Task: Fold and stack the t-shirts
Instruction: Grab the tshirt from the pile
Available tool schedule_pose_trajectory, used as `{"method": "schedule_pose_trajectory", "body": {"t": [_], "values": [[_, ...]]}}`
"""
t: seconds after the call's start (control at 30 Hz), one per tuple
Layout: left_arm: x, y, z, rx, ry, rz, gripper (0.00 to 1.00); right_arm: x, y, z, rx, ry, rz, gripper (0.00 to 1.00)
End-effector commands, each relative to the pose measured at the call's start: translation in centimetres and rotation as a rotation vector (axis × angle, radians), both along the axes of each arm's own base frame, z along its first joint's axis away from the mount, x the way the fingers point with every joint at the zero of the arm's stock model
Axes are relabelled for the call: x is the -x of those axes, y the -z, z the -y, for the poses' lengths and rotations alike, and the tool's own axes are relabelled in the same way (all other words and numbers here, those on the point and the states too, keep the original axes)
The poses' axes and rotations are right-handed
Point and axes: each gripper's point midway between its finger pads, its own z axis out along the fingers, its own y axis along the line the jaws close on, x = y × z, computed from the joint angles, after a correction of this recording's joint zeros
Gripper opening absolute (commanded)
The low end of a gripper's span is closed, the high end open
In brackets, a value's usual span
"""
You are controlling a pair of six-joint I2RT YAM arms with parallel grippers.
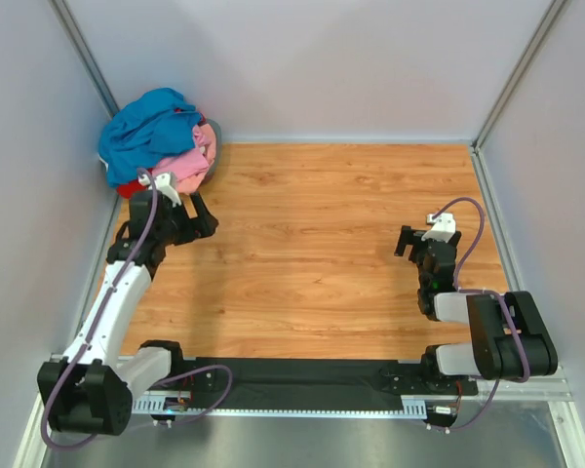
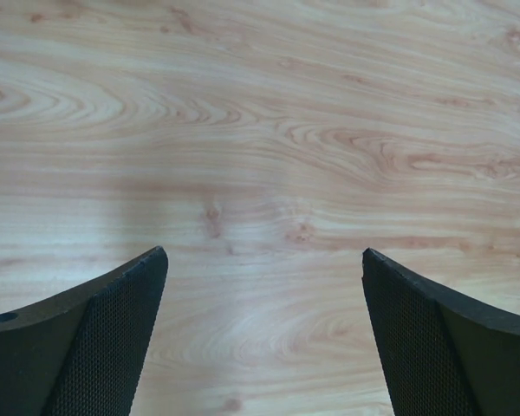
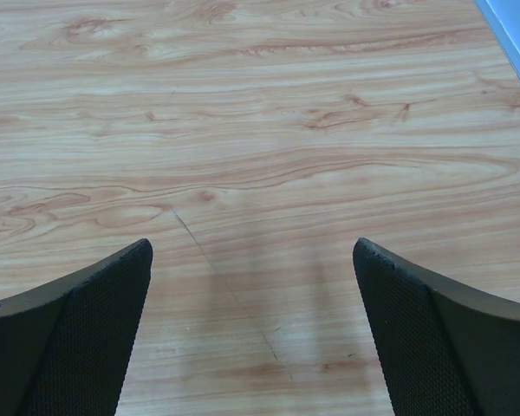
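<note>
Looking down on the t-shirts [image 1: 161, 146], all bunched in one unfolded heap at the far left corner of the bench [image 1: 322, 214] and pressing against the walls [image 1: 39, 117] there. Seeing the blue t-shirt [image 1: 144, 127] lying crumpled on top and toward the back, the pink t-shirt [image 1: 187, 166] bulging out on the near right side, and the red t-shirt [image 1: 129, 187] peeking out along the near left edge. Noting the grey rim of a round basket at the heap's right edge.

Finding the left tool [image 1: 207, 216] hanging just beside the heap on its near side, close to the pink cloth. Seeing it released in the left wrist view, jaws spread wide, only bare wood grain showing between the fingers [image 2: 113, 329].

Finding the right tool [image 1: 417, 242] well apart from the heap, over the right part of the bench. Seeing it likewise released, jaws standing wide, grasping nothing, bare wood lying beneath it.
</note>
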Motion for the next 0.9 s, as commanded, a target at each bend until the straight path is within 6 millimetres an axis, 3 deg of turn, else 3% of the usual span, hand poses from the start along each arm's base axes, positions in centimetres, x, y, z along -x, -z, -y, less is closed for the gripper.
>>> {"method": "schedule_pose_trajectory", "body": {"t": [0.0,0.03,0.13,0.17,0.27,0.33,0.4,0.47,0.53,0.6,0.63,0.67,0.7,0.73,0.8,0.87], "values": [[-0.7,-2.5,0.6,0.019,0.031,-0.05,1.0,-1.3,-2.8,0.1,-0.001,-0.001,0.096,1.0],[-1.0,-3.6,1.9,0.056,0.101,-0.037,1.0,-1.3,-2.7,0.1,0.001,0.0,0.093,1.0],[-1.8,-3.3,3.0,0.124,0.212,-0.074,1.0,-1.3,-2.7,0.1,0.001,0.0,0.093,1.0],[-2.1,-3.1,2.6,0.11,0.196,-0.088,1.0,-1.3,-2.7,0.1,0.001,0.0,0.093,1.0],[-3.2,-2.8,-0.1,0.007,0.061,-0.113,1.0,-1.3,-2.7,0.1,0.001,0.0,0.093,1.0],[-3.9,-3.5,-2.3,-0.063,-0.054,-0.082,1.0,-1.3,-2.7,0.1,0.001,0.0,0.093,1.0],[-5.1,-5.4,-3.2,-0.072,-0.119,0.016,1.0,-1.3,-2.7,0.1,0.0,0.001,0.093,1.0],[-5.7,-5.9,-4.1,-0.047,-0.206,0.052,1.0,-1.3,-2.7,0.1,0.001,0.0,0.093,1.0],[-7.1,-7.2,-4.3,0.024,-0.209,0.087,1.0,-1.3,-2.7,0.1,0.001,0.0,0.093,1.0],[-8.5,-6.4,-4.1,0.015,-0.167,0.019,0.9,-1.3,-2.7,0.1,0.001,0.0,0.095,1.0],[-9.9,-9.1,-4.8,-0.026,-0.183,0.06,0.84,-1.3,-2.8,0.3,0.0,0.019,0.096,1.0],[-10.5,-9.2,-5.8,-0.057,-0.223,0.041,0.81,-1.3,-2.7,0.5,-0.008,0.028,0.095,1.0],[-11.2,-7.8,-6.4,-0.086,-0.25,-0.017,0.81,-1.3,-2.7,0.5,-0.008,0.028,0.092,1.0],[-12.2,-9.3,-8.4,-0.149,-0.338,0.016,0.81,-1.3,-2.7,0.5,-0.008,0.028,0.091,1.0],[-13.8,-8.3,-9.5,-0.213,-0.35,-0.006,0.82,-1.3,-2.7,0.5,-0.008,0.028,0.092,1.0],[-15.7,-9.7,-10.1,-0.248,-0.363,0.026,0.83,-1.3,-2.7,0.5,-0.007,0.027,0.094,1.0]]}}
